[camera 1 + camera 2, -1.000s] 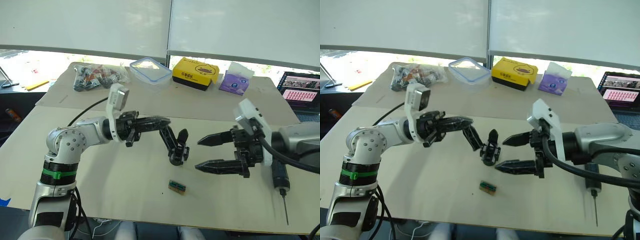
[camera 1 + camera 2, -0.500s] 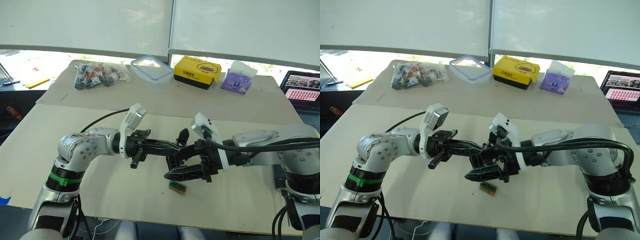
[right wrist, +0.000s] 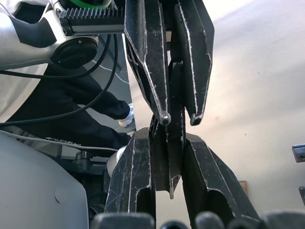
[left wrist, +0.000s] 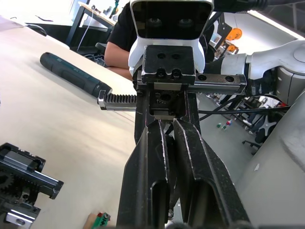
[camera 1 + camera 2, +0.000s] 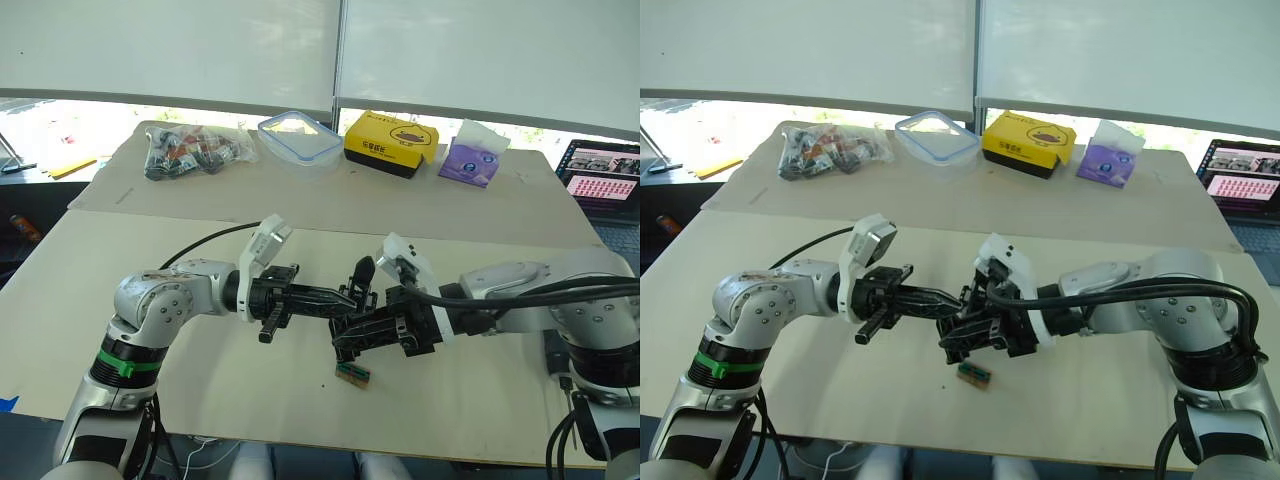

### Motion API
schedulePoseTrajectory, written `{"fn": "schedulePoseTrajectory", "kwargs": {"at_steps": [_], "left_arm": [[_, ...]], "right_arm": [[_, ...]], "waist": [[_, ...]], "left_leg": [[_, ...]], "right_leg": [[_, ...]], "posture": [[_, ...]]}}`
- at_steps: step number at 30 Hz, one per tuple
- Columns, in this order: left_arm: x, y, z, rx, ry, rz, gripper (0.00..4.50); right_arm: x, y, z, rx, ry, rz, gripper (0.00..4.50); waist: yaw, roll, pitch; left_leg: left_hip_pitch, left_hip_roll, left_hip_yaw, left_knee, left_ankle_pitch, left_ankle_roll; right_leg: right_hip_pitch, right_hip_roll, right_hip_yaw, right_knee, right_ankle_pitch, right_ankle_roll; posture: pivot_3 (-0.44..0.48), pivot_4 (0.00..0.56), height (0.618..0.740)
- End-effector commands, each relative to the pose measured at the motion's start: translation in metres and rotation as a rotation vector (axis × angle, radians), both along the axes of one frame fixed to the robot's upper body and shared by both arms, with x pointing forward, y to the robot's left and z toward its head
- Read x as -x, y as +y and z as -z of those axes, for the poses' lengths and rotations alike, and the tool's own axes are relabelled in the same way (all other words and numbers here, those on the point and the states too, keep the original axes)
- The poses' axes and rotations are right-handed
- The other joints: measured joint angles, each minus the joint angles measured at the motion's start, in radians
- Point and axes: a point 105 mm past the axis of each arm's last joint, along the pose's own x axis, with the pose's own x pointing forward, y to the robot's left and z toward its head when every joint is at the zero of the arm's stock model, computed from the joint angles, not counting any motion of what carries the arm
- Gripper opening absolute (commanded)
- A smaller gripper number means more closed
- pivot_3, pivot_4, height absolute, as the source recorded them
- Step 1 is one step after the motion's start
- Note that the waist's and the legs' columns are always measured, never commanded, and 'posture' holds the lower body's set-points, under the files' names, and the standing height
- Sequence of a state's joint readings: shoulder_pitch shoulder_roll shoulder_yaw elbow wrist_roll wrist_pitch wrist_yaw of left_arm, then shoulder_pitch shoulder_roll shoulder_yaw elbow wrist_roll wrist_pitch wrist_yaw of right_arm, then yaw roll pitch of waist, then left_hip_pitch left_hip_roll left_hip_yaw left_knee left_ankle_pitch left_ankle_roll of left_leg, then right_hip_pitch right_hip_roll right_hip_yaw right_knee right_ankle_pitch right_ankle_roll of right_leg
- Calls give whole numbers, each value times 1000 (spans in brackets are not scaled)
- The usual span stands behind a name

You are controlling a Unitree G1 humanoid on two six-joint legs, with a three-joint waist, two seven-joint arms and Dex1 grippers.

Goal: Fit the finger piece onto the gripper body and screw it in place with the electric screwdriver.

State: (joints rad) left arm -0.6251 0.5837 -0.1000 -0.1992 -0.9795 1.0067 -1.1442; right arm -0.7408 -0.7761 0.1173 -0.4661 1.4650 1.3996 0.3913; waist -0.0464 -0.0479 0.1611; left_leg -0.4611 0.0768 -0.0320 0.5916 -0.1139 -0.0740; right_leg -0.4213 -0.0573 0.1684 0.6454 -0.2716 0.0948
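Bag of parts, plastic tub, yellow box and tissue pack along the counter's far edge, small block near its front edge, laptop beyond its far right corner.

A large table covered in pale beige board carries everything. Along its far edge lie a clear plastic bag of small parts, a transparent lidded container, a yellow box and a purple tissue pack. A laptop sits at the far right corner. Near the front edge lies a tiny green-and-brown block. The electric screwdriver lies flat on the board at the right side.
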Motion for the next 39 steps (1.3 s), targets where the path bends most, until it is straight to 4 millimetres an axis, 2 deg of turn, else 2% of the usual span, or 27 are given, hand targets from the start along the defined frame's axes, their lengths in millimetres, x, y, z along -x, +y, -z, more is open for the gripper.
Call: {"fn": "schedulePoseTrajectory", "kwargs": {"at_steps": [1,4,6,10,11,13,15,18,21,26,29,34,39], "left_arm": [[6,5,-13,49,-57,15,0],[-5,19,-17,65,-130,-81,1198],[-9,33,-12,34,-197,-124,2197],[-33,72,15,-96,-425,-263,4082],[-36,78,21,-123,-447,-270,4393],[-41,87,44,-208,-509,-256,4500],[-47,87,66,-261,-529,-252,4500],[-52,70,81,-245,-533,-227,4500],[-59,53,88,-225,-537,-207,4500],[-74,12,101,-201,-536,-162,4500],[-83,0,104,-208,-543,-167,4500],[-86,-17,110,-203,-538,-138,4500],[-92,-28,112,-194,-543,-162,4500]], "right_arm": [[2,-2,-6,-36,-36,-3,373],[-2,-8,-5,-67,-42,42,373],[0,-15,-8,-91,-54,48,373],[-2,-35,-18,-181,-146,94,373],[-2,-37,-19,-200,-166,100,373],[-1,-44,-26,-290,-229,111,373],[-4,-54,-19,-292,-279,156,373],[-9,-60,-27,-411,-470,174,373],[-17,-62,-30,-447,-631,188,373],[-19,-58,-19,-434,-697,126,373],[-18,-56,-17,-431,-695,110,373],[-13,-55,-10,-417,-676,104,373],[-9,-52,-7,-410,-664,100,373]], "waist": [[0,0,0],[0,0,0],[-1,0,0],[3,0,0],[4,0,0],[4,0,0],[10,0,0],[13,0,0],[11,0,0],[7,1,0],[2,1,0],[4,1,0],[6,1,0]], "left_leg": [[0,0,0,0,0,0],[0,0,0,0,0,0],[0,0,0,0,0,0],[0,0,0,0,0,0],[1,0,0,0,0,0],[0,0,0,0,0,0],[0,0,1,0,0,0],[0,0,1,1,0,0],[-1,0,1,2,0,0],[0,0,0,3,1,0],[0,0,0,3,1,0],[0,0,-1,3,1,0],[0,-1,-2,4,1,0]], "right_leg": [[0,0,0,0,0,0],[0,0,0,0,0,0],[0,0,0,0,0,0],[0,0,0,0,0,-1],[1,0,0,-1,-1,-1],[1,0,0,-1,-1,-3],[2,-1,0,-2,-3,-5],[2,-1,0,-3,-2,-2],[1,0,0,0,-2,4],[3,0,0,1,-1,4],[3,0,0,1,-1,4],[3,1,0,2,-1,3],[4,1,0,2,-1,3]], "posture": [[0,150,740],[0,150,740],[0,150,740],[0,150,740],[0,150,740],[0,150,740],[0,150,740],[0,150,740],[0,150,740],[0,150,740],[0,150,740],[0,150,740],[0,150,740]]}}
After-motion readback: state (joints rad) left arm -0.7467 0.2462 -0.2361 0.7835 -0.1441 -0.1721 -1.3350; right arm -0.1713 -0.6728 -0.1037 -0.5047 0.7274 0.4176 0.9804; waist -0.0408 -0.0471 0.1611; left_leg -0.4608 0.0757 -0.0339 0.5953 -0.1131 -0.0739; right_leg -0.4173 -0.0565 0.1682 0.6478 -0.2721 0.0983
